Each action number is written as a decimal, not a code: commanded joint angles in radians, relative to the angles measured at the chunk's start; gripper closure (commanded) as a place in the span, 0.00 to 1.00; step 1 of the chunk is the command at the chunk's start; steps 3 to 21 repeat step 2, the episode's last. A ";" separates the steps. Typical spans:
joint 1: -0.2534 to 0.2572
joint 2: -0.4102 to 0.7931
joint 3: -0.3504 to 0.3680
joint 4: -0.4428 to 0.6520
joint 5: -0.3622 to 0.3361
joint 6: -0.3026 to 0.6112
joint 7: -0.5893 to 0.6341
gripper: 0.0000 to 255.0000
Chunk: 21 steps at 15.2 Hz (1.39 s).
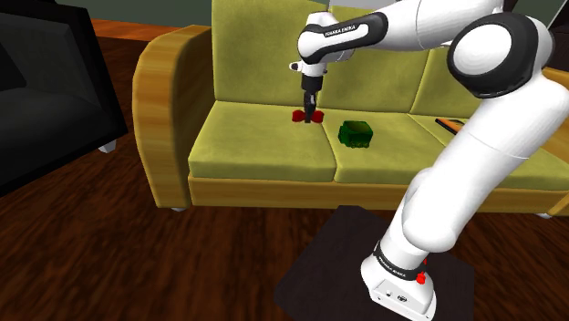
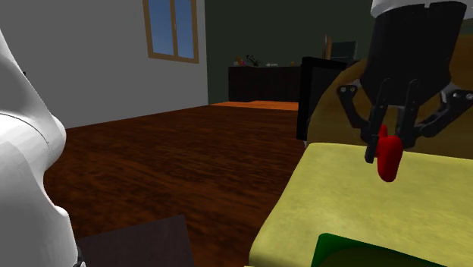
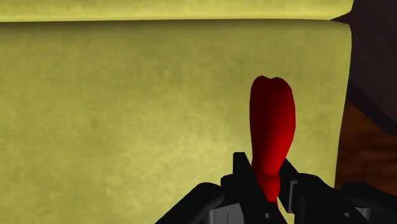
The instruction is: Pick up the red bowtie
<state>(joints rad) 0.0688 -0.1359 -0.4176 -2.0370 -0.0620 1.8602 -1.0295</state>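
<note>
Sofa beneath red bowtie; wooden floor

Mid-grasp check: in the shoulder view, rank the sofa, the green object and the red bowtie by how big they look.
1. The sofa, by far the largest.
2. The green object.
3. The red bowtie, the smallest, though the gripper covers its middle, so part of it is hidden.

We log the bowtie clasped in the gripper over the sofa, a block on the seat just to its right in the shoulder view.
</note>
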 commanded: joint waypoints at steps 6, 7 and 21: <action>0.000 -0.005 0.000 0.011 -0.002 -0.015 -0.001 1.00; 0.000 -0.005 0.000 0.011 -0.002 -0.015 -0.001 1.00; 0.000 -0.005 0.000 0.011 -0.002 -0.015 -0.001 1.00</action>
